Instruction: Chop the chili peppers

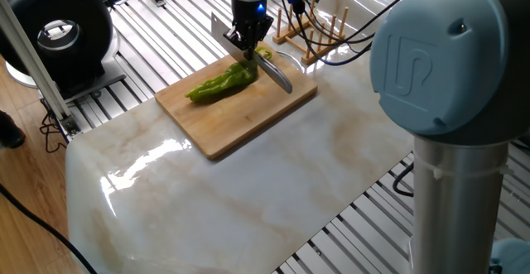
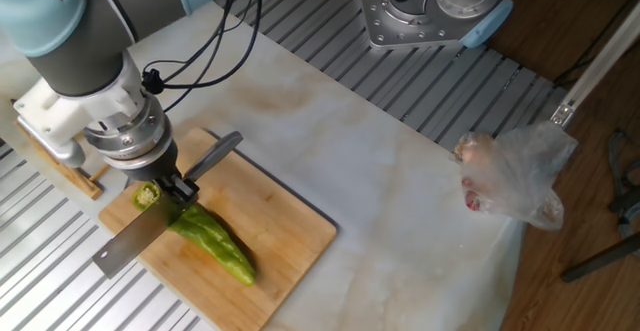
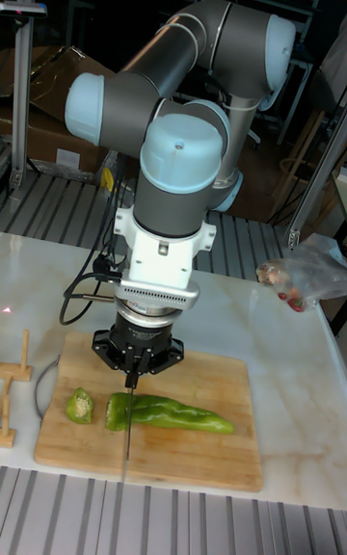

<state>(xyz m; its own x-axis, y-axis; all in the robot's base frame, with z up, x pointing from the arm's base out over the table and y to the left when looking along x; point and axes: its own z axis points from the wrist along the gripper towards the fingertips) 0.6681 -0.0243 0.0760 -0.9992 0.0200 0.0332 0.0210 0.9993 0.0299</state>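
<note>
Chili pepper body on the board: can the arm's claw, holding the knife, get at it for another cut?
Probably yes: the claw holds the knife right at the pepper's cut end, nothing between.

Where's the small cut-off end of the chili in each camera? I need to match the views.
One fixed view: cut-off end just right of the claw, at the cutting board's far edge.
The other fixed view: cut-off end under the arm's wrist, upper left of the knife blade.
Tall fixed view: cut-off end left of the blade.
Shared landmark: the cutting board.
</note>
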